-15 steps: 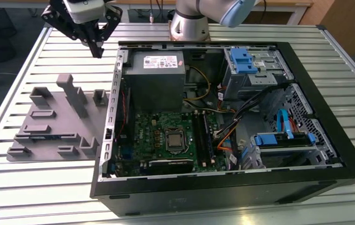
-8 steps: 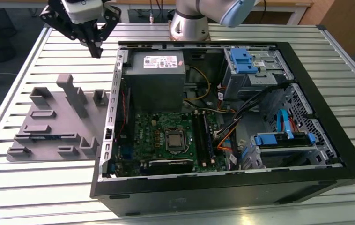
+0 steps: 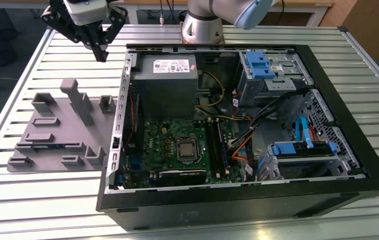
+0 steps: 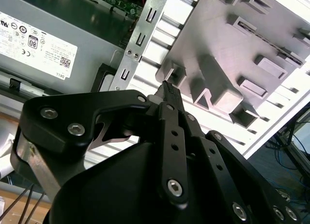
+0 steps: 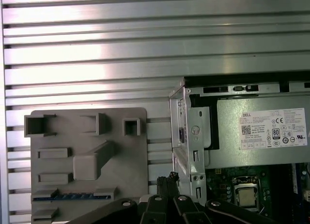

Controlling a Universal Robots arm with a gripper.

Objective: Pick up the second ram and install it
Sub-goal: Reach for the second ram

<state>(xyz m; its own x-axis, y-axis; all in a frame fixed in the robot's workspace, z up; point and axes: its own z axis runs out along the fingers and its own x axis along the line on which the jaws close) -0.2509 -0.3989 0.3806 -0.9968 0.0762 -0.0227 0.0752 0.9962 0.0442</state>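
Exterior view: my fingers high over slatted desk, past upper end of grey tray, just outside open PC case. Fingers pressed together, nothing between them. Second ram sits in tray slot toward tray's lower end, thin blue strip, well apart from fingers. Pick not yet done. Install on motherboard not yet done. By my read, whole task left, both grasp and seating.

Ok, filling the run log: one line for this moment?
gripper: jaws shut, empty | ram: lying in tray, untouched
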